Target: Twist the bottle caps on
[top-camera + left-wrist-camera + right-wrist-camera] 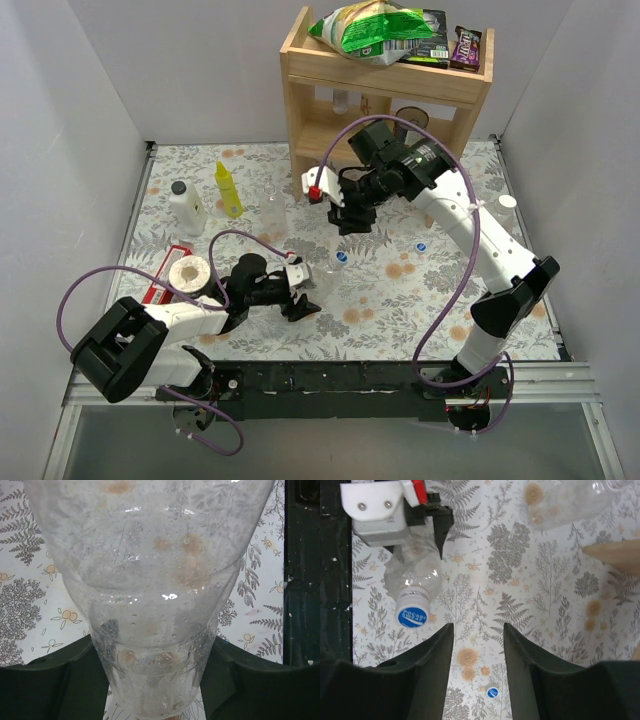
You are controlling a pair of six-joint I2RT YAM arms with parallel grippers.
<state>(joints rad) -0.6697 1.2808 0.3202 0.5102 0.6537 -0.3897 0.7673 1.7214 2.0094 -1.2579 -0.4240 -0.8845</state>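
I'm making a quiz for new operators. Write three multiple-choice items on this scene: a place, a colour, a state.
1. Where does the yellow squeeze bottle stand? A on the floor; B on the table, beside the white bottle; C inside a box.
2. What colour is the cap on the held clear bottle? A white; B blue; C black.
3. The right gripper is: A open, empty; B shut on a cap; C shut on a bottle.
B, the top view shows them side by side; B, the right wrist view shows blue; A, its fingers stand apart, nothing between.
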